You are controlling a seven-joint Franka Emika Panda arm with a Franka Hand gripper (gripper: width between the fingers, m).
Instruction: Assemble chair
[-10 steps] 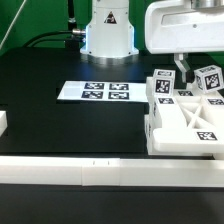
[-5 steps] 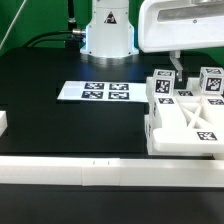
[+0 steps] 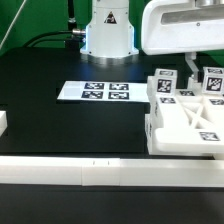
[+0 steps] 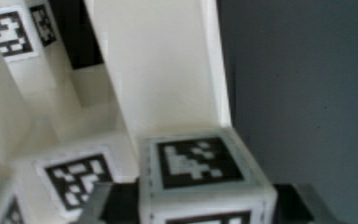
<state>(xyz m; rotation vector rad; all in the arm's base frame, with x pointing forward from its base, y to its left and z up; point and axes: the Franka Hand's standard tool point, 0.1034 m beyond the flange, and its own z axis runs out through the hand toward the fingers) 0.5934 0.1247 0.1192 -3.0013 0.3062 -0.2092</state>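
The chair lies in white tagged parts at the exterior view's right. A cross-braced frame (image 3: 190,125) lies flat, and two short posts stand behind it, one (image 3: 165,82) to the left and one (image 3: 213,80) at the frame's right edge. My gripper (image 3: 204,68) hangs over the right-hand post. In the wrist view, the tagged end of that post (image 4: 197,162) fills the space between my gripper (image 4: 204,205) jaws. A dark finger pad (image 4: 130,200) lies against one side and the other against the opposite side. A long white part (image 4: 149,70) runs away behind it.
The marker board (image 3: 95,91) lies flat on the black table near the middle. A long white border rail (image 3: 70,170) runs along the front edge. The robot base (image 3: 108,35) stands at the back. A small white block (image 3: 3,122) sits at the left edge.
The jaws have closed in from wide open onto the right-hand post. That post now sits slightly further right and looks a little tilted. The hand has turned a little in place.
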